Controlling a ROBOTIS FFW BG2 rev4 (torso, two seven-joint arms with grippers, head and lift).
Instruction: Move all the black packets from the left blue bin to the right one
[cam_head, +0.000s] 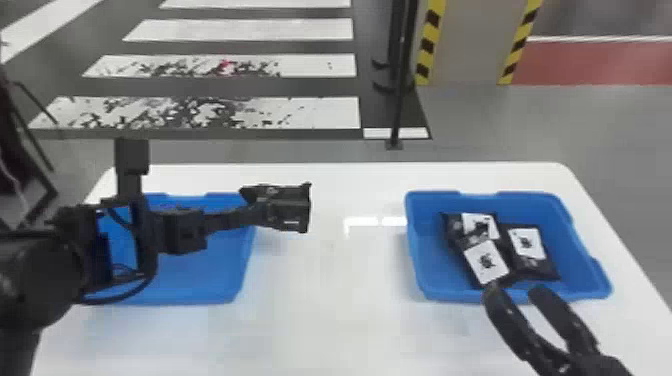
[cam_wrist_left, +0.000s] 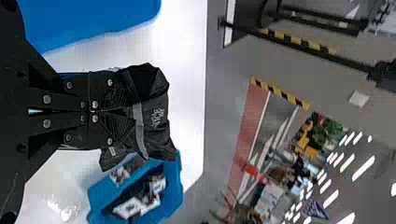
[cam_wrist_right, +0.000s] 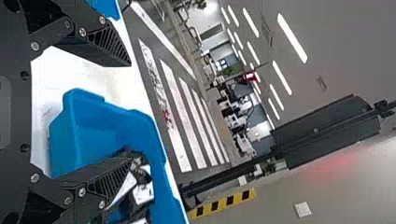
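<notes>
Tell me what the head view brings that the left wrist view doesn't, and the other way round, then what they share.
Head view: the right hand, fingers apart by the near rim of the right bin, plus the striped floor crossing.

Left wrist view: a green plant and ceiling lights.

Both: a black packet clamped in the left hand, white table, left bin, right bin and the other packets inside it.
</notes>
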